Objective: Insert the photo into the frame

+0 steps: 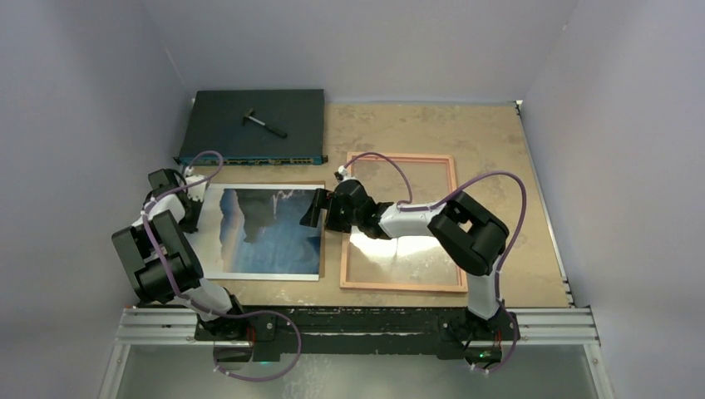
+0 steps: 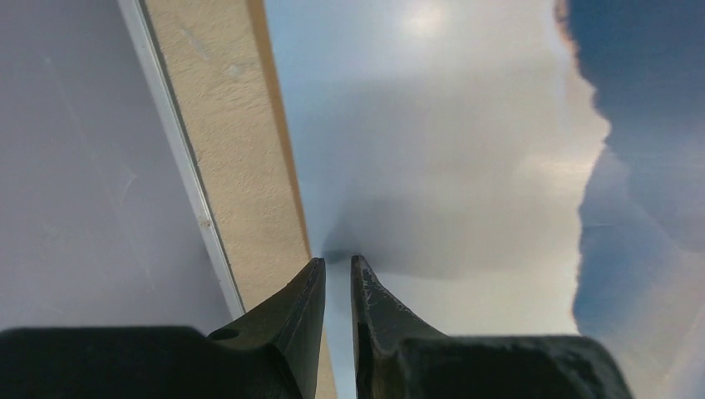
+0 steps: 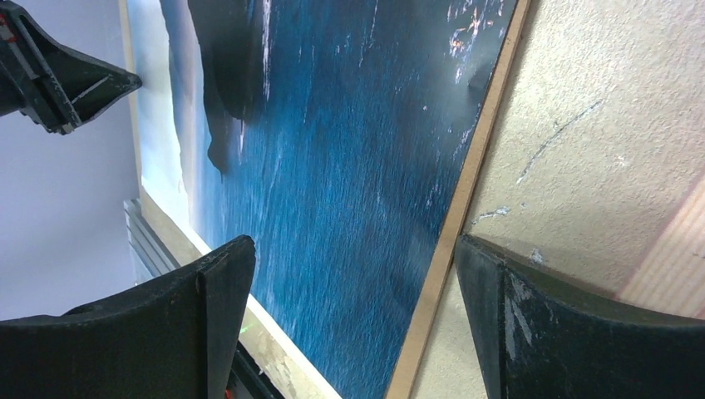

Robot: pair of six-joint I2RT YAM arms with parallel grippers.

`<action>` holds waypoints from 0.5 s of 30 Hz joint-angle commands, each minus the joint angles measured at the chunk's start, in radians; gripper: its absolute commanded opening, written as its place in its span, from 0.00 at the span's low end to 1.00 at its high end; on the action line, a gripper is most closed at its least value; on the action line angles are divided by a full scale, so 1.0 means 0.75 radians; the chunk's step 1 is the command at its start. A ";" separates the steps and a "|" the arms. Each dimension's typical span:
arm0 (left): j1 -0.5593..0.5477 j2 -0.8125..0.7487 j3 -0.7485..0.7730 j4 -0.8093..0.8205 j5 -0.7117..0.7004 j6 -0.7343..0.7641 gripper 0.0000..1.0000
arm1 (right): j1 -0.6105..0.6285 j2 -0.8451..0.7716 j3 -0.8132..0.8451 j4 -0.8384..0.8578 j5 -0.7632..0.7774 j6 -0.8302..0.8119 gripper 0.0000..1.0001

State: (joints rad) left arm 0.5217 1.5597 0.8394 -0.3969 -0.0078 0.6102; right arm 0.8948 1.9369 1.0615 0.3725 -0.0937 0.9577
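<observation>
- Tan tabletop [image 1: 499, 166] is filling the top view, and the photo [image 1: 262, 231] is lying flat on it, picture side up, at 9 o'clock from the table's middle.
- The frame [image 1: 403, 286] is lying flat at 3 o'clock from the photo, just beside it and apart from it, with its pink rim around the clear pane.
- A dark box [image 1: 224, 133] is sitting at 12 o'clock from the photo, with a small tool [image 1: 264, 123] lying on its lid.
- I am reaching my left claw [image 1: 198, 218] to the photo's 9 o'clock edge, and my right claw [image 1: 309, 208] to its 3 o'clock edge, my right arm stretching across the frame.
- Looking from my left wrist, I am keeping the left claw [image 2: 332, 264] clenched, with only a thin slit showing between the fingers [image 2: 303, 291].
- Its tips are pointing at the pale margin of the photo [image 2: 465, 125], right where that margin is meeting the table [image 2: 224, 125]; I cannot tell whether they are touching the sheet, and nothing is sitting between them.
- Looking from my right wrist, I am holding the right claw [image 3: 353, 245] wide apart and gripping nothing.
- One finger [image 3: 224, 283] is hanging over the blue picture, the other [image 3: 490, 283] over bare table, so the photo's edge is running between them.
- A thin brown board [image 3: 453, 224] is showing only its edge along that side of the photo.
- The frame's pale corner [image 3: 673, 249] is peeking in at 4 o'clock, and my left claw is showing at 10 o'clock by the photo's far edge.
</observation>
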 commanded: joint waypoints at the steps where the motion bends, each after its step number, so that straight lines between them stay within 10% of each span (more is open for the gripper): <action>1: -0.048 -0.026 -0.050 0.026 0.015 -0.048 0.16 | 0.030 0.092 -0.042 -0.127 -0.023 0.014 0.93; 15: -0.120 0.029 -0.064 -0.017 0.071 -0.091 0.15 | 0.039 0.015 -0.078 -0.154 0.040 -0.008 0.92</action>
State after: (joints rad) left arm 0.4461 1.5513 0.8196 -0.3702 -0.0250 0.5800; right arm 0.9016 1.9430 1.0542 0.4065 -0.0933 0.9661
